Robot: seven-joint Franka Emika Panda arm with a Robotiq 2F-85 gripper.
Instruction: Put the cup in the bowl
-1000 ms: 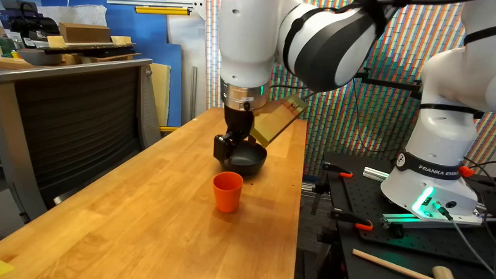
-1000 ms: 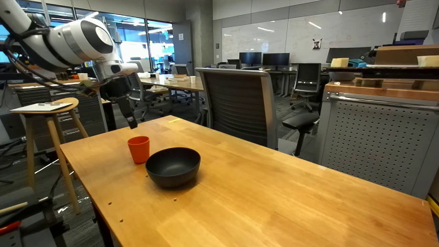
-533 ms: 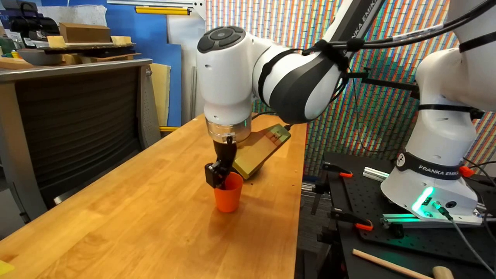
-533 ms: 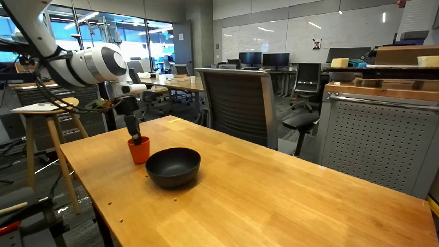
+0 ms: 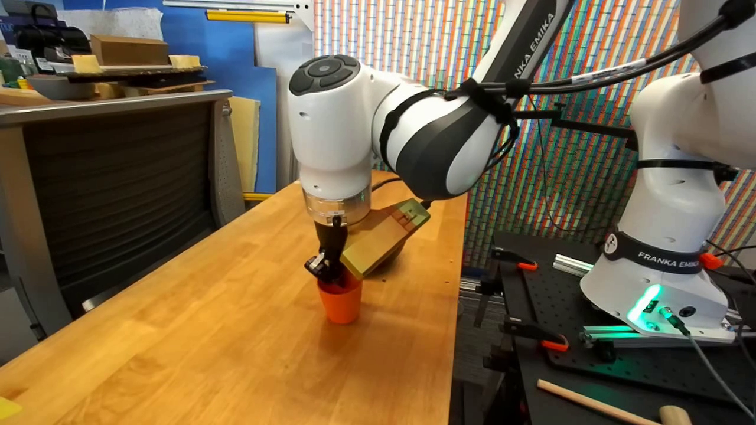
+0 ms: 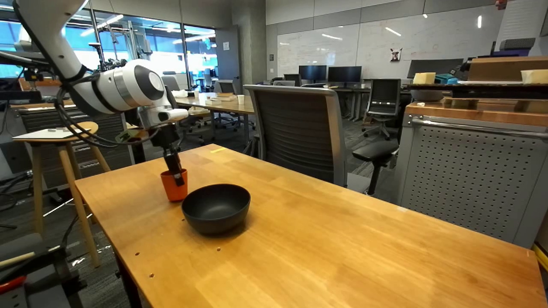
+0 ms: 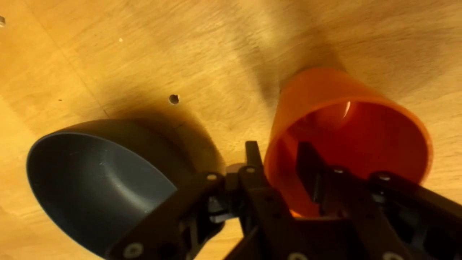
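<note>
on the wooden table (image 6: 342,248), the orange cup (image 5: 342,304) stands near the black bowl (image 6: 216,209), outside it, a strip of wood showing between the two. the gripper (image 7: 278,146) leans down over the cup's rim, its fingers (image 7: 252,155) spread: one sits inside the cup, one is outside on the bowl's side, and the cup's wall runs between them. i can't tell whether either touches it. a dark-backed chair (image 6: 297,132) stands beside the table, along its long edge.
</note>
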